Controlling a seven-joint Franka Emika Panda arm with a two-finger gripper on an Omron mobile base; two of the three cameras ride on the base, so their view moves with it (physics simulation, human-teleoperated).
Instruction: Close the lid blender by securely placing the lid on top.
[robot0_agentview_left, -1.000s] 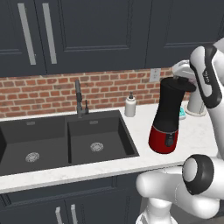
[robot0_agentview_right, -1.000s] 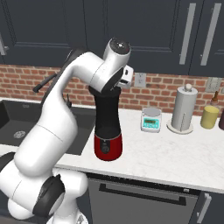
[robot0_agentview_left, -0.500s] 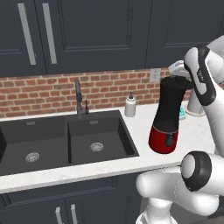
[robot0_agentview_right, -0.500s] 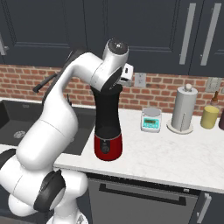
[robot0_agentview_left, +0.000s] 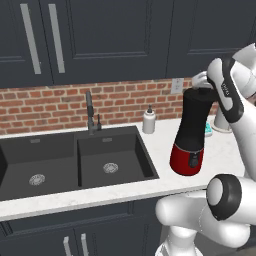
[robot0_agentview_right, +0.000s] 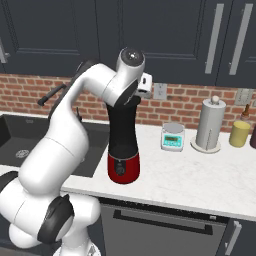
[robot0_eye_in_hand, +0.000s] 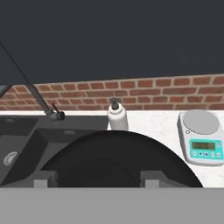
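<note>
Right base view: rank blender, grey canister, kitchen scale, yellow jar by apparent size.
1. Tall black blender on red base
2. Pale grey cylinder canister
3. White-and-teal kitchen scale and yellow jar look alike; unranked.

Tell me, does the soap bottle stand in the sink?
No, the soap bottle stands on the counter beside the sink, near the brick wall.

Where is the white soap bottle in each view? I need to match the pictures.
Left base view: soap bottle stands centre, against the brick wall, right of the sink and left of the blender.
Right base view: I cannot make it out.
Hand view: bottle centre, just above the dark lid.
Shared landmark: brick wall.
</note>
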